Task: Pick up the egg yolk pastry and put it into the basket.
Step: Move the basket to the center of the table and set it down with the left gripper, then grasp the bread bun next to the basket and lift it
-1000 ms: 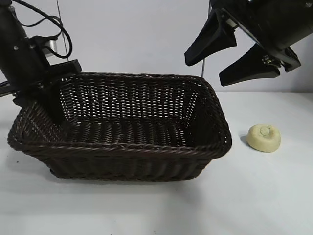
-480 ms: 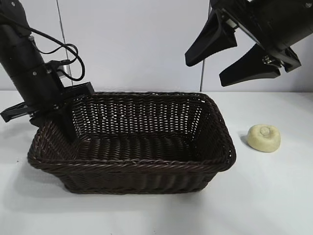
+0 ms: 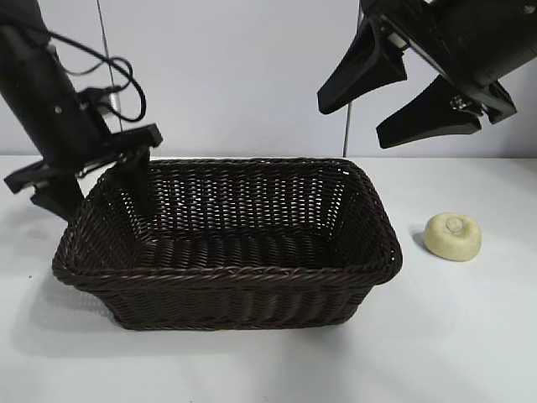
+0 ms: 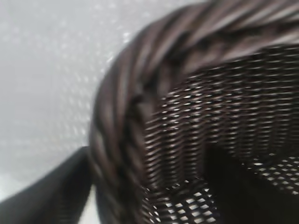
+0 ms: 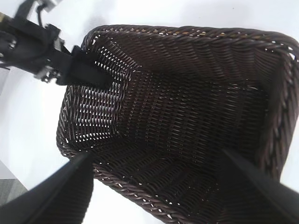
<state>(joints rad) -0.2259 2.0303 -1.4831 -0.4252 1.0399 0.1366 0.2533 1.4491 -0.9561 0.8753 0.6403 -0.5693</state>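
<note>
Two claws stand apart: left claw [image 3: 92,185] straddles the basket [image 3: 226,273] wall, right claw [image 3: 411,92] upper right. Egg yolk pastry [image 3: 453,236] lies right; right claw should move right over it, then descend.

Even, bright overhead light; soft shadow at the basket's [image 3: 226,243] 7 o'clock; left wrist view heavily blurred.

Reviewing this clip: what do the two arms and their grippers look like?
Both arms are matte black. The left gripper has flat, tapering black fingers, with looping black cables along its arm and a small silver part near the wrist. The right gripper has broad, wedge-shaped black fingers and a small metal fitting at one finger's base. No markings show.
</note>
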